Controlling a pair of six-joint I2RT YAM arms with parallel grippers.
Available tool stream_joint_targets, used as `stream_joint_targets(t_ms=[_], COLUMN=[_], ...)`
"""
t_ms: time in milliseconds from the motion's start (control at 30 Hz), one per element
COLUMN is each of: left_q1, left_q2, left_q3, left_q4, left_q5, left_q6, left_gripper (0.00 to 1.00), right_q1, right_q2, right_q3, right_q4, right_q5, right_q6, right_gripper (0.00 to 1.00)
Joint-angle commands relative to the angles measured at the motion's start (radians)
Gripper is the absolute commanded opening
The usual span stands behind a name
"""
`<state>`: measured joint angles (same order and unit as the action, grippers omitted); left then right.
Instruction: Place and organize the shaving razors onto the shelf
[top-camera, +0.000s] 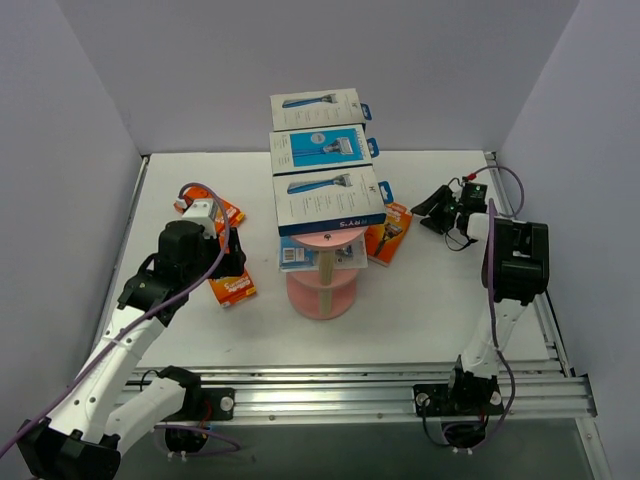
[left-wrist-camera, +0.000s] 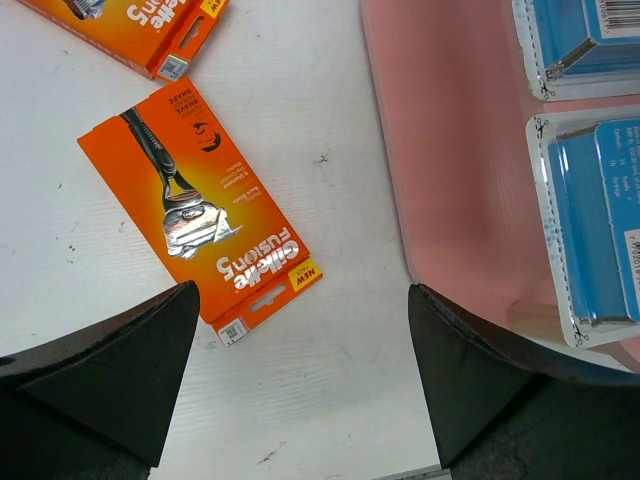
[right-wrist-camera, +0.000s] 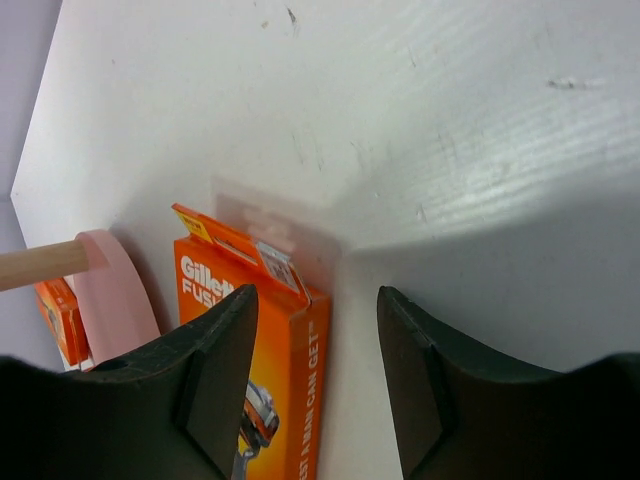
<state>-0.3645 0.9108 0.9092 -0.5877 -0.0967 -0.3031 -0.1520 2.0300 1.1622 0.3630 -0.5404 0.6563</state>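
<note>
Orange card is the target. An orange pack (left-wrist-camera: 200, 215) lies flat, face up, on the counter (top-camera: 440, 300), between the counter's left edge and the pink shelf (top-camera: 322, 290) at mid-counter. My left claw (left-wrist-camera: 303, 292) hangs over it, released and spread wide, grasping nothing. The pack sits mostly toward the left finger (left-wrist-camera: 110, 380), not centred in the gap.

Procedure, as I judge it:
1. Shift the left claw toward the left edge until the pack's narrow width is centred between the fingers.
2. Turn the wrist so the fingers square up with the pack's long sides, because it lies at a slant.
3. Descend until the tips reach the counter, then clench. The card is thin, so a shallow bite would likely slip.

Obstructions: the shelf stands just beside the right finger (left-wrist-camera: 480, 380), with two clear packs (left-wrist-camera: 590, 230) on one of its lower tiers. A second orange pack (left-wrist-camera: 140, 30) lies nearer the far-left corner. Three white-and-blue boxes (top-camera: 330, 200) cover the top tier, so free space there looks scarce.

My right claw (right-wrist-camera: 318, 295) is released, half spread and empty. It is near a third orange pack (right-wrist-camera: 270, 340), which sits just beside the shelf on the side toward the right edge.
</note>
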Motion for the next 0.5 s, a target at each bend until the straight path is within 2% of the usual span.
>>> stream_joint_targets(t_ms=[0,300,467], left_q1=[0.009,0.018,0.019], left_q2=[-0.020,-0.021,-0.018], left_q3=[0.031,0.030,0.030], left_q4=[0.014,0.017,0.019], left_q5=[0.018,0.026,0.032], left_q6=[0.001,0.002,0.002], left_gripper=[0.94,0.94,0.94], right_q1=[-0.004,0.029,0.051], right_q2=[0.044,0.121,0.133], right_q3=[0.059,0.094,0.100], right_q4=[0.068,0.172,0.188], right_q5=[-0.033,-0.081,-0.096], right_q6=[0.005,0.042,0.036], right_gripper=[0.48,0.48,0.43])
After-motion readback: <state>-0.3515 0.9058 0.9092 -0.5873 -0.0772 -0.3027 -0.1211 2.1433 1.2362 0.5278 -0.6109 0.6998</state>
